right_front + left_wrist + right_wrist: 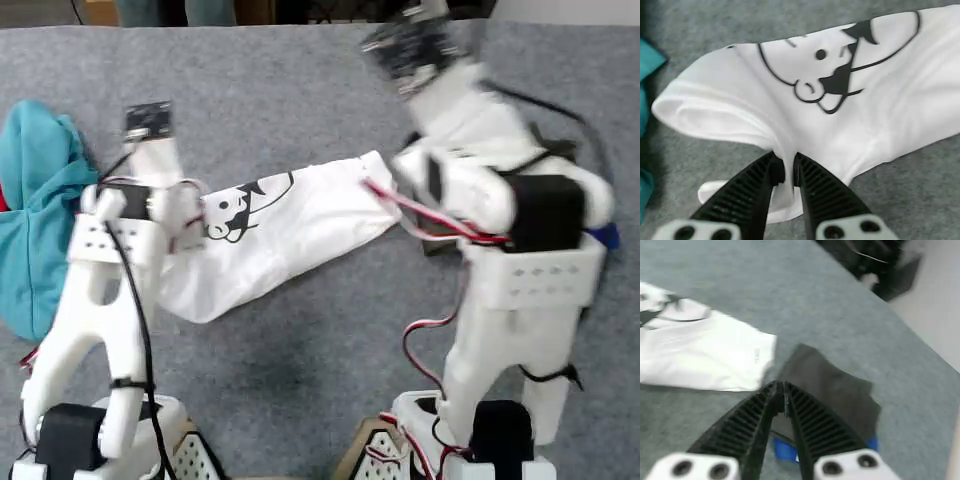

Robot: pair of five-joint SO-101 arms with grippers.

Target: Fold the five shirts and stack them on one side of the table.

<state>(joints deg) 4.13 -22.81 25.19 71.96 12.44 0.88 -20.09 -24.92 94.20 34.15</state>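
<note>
A white shirt (pixel 290 225) with a black cartoon print lies partly folded across the middle of the grey table (pixel 300 90). My left gripper (pixel 787 170) is shut on a pinched fold at the shirt's (pixel 865 115) edge, near its rolled left end. My right gripper (pixel 782 390) is shut with nothing seen between its fingers. It hangs over a dark grey shirt (pixel 835 385), just beside the white shirt's (pixel 695 350) right end. A teal shirt (pixel 35 220) lies bunched at the table's left side.
The right arm (pixel 470 180) stands over the dark cloth (pixel 440 245). Something blue (pixel 782 450) peeks out under the dark shirt. Dark equipment (pixel 875 260) sits beyond the table's far edge. Bare table stretches along the back and in front of the white shirt.
</note>
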